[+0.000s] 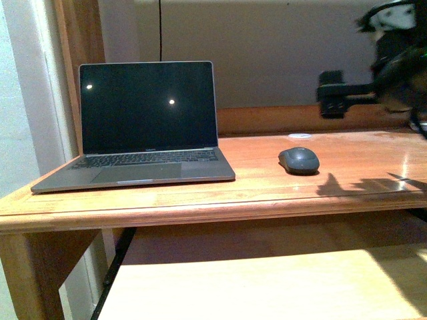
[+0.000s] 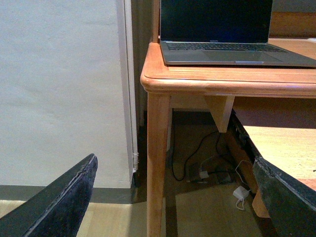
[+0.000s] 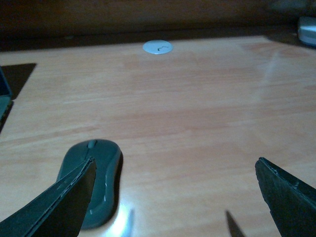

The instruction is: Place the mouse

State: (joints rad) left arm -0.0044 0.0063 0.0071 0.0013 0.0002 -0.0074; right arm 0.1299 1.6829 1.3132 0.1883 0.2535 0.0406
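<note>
**A:** Start at the right end effector. How does it stand?

**B:** Spread wide and holding nothing. In its wrist view, bare counter shows between the two dark fingers.

**A:** And the mouse?

**B:** It lies flat on the counter, off to the laptop side of that end effector, not between the fingers. One finger overlaps its edge in the wrist view. The front view shows the arm raised above the wood, so I judge they are apart, not touching.

**A:** Its long axis?

**B:** It runs roughly front to back, with the wheel end towards the rear of the counter, where a small white disc sits well beyond it.

**A:** Which arm is nearer?

**B:** The right, clearly. The left end effector is also wide open and empty. It is out in front of the counter's left end, facing the table leg, with the laptop ahead.

**A:** So where does the task stand?

**B:** The mouse rests near the laptop's right side with nothing gripping it, so the placing looks done. To grasp it again, the right arm would have to shift towards the laptop and come down
</note>
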